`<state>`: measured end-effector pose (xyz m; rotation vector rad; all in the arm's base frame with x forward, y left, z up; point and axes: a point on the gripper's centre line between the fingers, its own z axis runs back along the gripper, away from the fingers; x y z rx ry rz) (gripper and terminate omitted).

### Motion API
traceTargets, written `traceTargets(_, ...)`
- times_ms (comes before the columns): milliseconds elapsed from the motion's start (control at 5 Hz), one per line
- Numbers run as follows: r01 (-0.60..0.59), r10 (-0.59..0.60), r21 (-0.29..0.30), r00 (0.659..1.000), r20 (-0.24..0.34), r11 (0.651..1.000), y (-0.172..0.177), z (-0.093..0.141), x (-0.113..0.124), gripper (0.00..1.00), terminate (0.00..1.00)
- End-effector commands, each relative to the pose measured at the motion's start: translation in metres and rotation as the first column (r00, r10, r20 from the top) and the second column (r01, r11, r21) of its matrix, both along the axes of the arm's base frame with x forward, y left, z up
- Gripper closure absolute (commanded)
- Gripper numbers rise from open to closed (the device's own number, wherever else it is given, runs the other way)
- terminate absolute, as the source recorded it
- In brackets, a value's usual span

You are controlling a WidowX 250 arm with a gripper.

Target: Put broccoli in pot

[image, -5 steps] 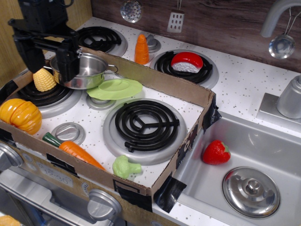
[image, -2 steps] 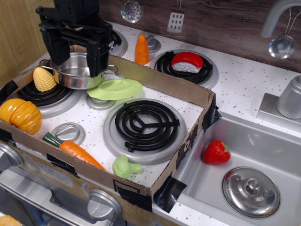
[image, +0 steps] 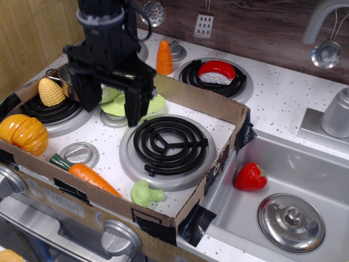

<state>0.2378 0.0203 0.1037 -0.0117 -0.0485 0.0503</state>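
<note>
the single view looks down across a toy stove boxed in by a low cardboard tray [image: 180, 90], with a sink [image: 305, 164] to its right. the gripper [image: 112, 106] hangs above the left middle of the stovetop, jaws spread wide and holding nothing, its two black fingers pointing down on either side of the light-green plate [image: 150, 103]. it stands well apart from the broccoli [image: 144, 193], which lies on its side at the tray's near edge, just in front of the large black burner [image: 166, 143] and just right of the carrot [image: 90, 174]. the broccoli sits close against the cardboard wall, so a grasp there probably has to come from above rather than from the side. the pot [image: 66, 73] is almost wholly hidden behind the arm at the back left; only a bit of its steel rim shows beside the corn [image: 50, 91], so whether it is empty cannot be told. the open jaws suit an approach, and the task appears barely begun: the broccoli is untouched and far from the pot. a pumpkin [image: 23, 132] rests at the left, a strawberry [image: 251, 176] and a steel lid [image: 290, 221] lie in the sink.
</note>
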Motion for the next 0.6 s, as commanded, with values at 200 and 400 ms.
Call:
traceTargets(200, 0.001, 0.000, -0.031, 0.999, 0.034, 1.000, -0.016, -0.021, 0.002, 0.00, 0.00)
traceTargets(400, 0.015, -0.014, -0.036, 0.999, 0.037, 0.999, -0.025, -0.030, -0.003, 0.00, 0.00)
